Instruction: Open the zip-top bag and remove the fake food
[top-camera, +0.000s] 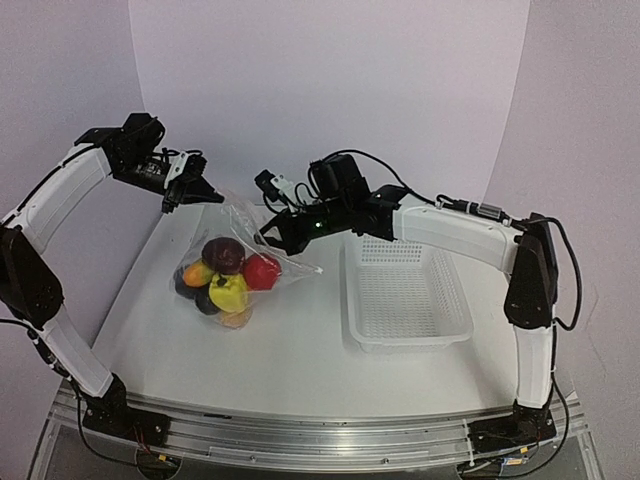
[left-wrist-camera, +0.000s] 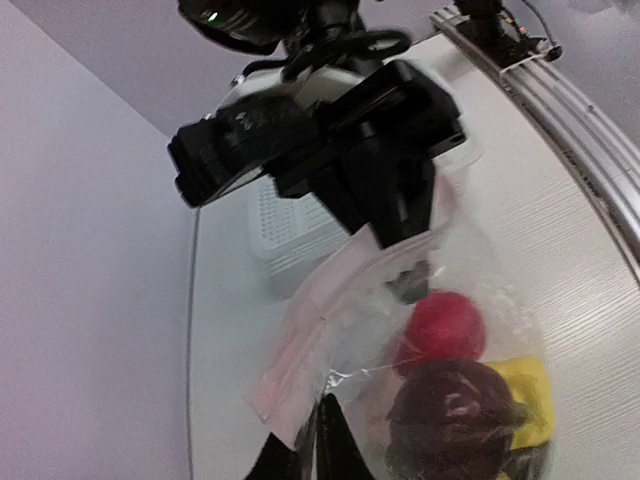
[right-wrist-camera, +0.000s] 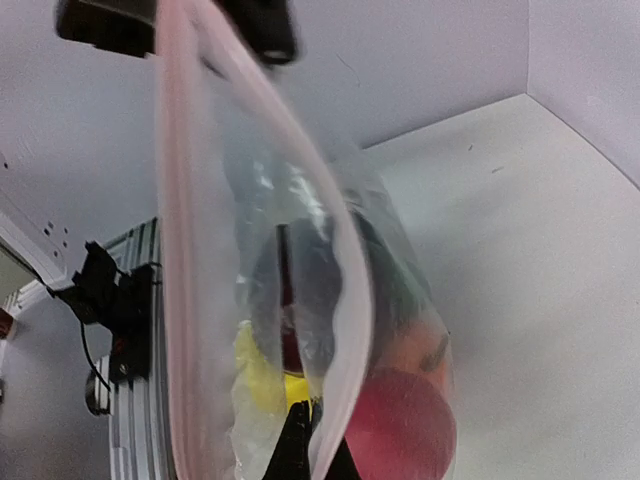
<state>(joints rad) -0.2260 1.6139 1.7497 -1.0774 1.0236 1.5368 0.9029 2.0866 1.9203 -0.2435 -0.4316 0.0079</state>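
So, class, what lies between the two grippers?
The zip strip of the zip-top bag, from left gripper to right gripper; left wrist view.

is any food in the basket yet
No, in the top view the basket shows only bare white mesh, and the food all sits inside the bag.
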